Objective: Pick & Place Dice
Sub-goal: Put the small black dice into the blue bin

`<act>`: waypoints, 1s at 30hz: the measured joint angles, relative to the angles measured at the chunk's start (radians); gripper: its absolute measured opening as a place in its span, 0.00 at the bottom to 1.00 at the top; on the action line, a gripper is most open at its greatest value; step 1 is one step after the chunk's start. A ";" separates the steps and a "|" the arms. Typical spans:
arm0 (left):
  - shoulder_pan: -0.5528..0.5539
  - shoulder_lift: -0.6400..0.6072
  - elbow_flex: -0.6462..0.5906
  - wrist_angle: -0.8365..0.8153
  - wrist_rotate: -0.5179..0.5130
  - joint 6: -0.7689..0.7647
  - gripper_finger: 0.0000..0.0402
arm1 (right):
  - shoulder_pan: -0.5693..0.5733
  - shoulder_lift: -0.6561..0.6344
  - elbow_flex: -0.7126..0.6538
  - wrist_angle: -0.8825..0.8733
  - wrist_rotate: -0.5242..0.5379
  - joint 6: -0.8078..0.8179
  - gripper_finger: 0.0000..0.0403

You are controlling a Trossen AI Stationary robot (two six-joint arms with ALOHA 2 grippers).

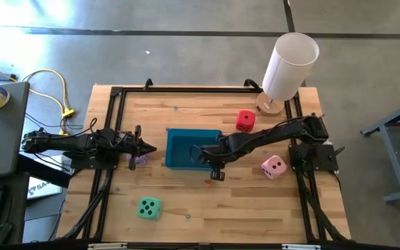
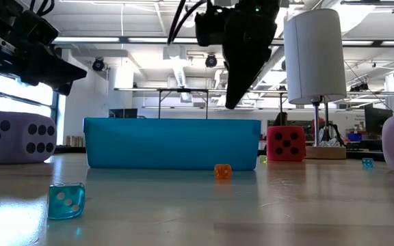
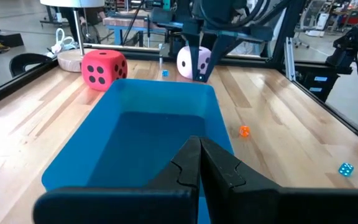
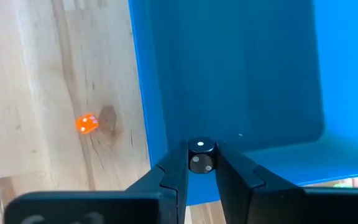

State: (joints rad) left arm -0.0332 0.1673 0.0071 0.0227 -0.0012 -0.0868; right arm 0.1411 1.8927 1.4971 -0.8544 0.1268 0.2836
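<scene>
Right gripper (image 4: 201,163) hangs over teal tray (image 1: 179,142), fingers pinching 1 small black die (image 4: 201,155). Placing step; next: part fingers, drop die inside. Left gripper (image 3: 199,163) closed, empty, beside tray.

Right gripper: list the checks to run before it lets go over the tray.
1. Grip: right gripper shut on the small black die. Ok.
2. Position: high view shows it over the teal tray, not the table. Ok.
3. Clearance: low view shows its fingertips above the tray's rim. Ok.
4. Tray floor: bare in the left wrist view, nothing to land on. Ok.
5. Left gripper: shut, empty, outside the tray's end beside the lilac die. Ok.
6. Small orange die: on the table outside the tray, not under the drop. Ok.
</scene>
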 joint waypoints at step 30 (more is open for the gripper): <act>0.000 0.000 0.000 0.001 0.000 0.001 0.00 | -0.011 0.033 0.000 -0.076 -0.002 0.063 0.20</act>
State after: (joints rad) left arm -0.0330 0.1673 0.0071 0.0235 -0.0013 -0.0860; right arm 0.1303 1.9259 1.4971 -0.9302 0.1245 0.3470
